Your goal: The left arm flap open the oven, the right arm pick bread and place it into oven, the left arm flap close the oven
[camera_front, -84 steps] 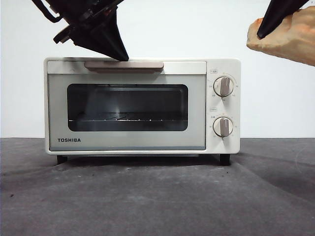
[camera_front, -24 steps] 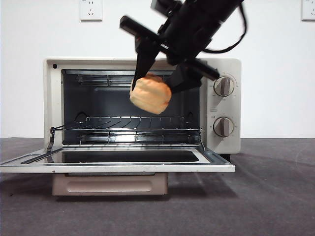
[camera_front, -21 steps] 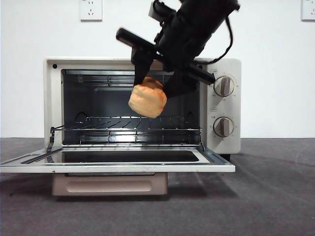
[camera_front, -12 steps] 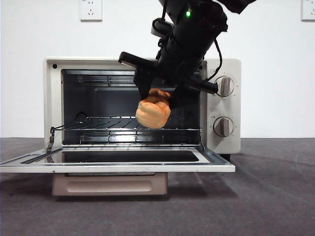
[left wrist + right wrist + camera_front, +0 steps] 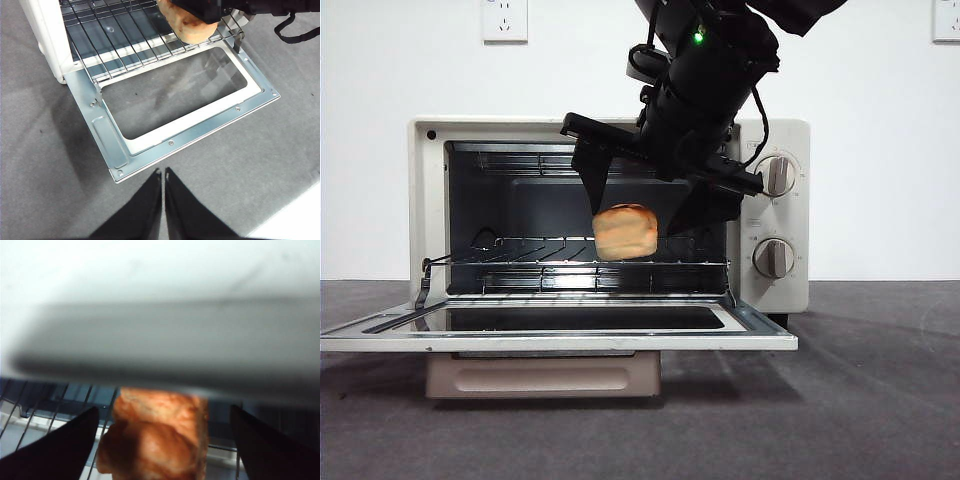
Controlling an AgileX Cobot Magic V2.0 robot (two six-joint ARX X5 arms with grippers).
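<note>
The bread [image 5: 625,232] is seen resting on the wire rack [image 5: 540,250] inside the oven [image 5: 775,300], its long axis running front to back. The right gripper [image 5: 650,205] is spread wide around it, untouching. The left gripper [image 5: 163,182] is held closed, empty, over the table in front of the lowered door [image 5: 200,127].

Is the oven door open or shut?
Open. The oven door lies folded down flat, and the bread sits on the rack inside.
</note>
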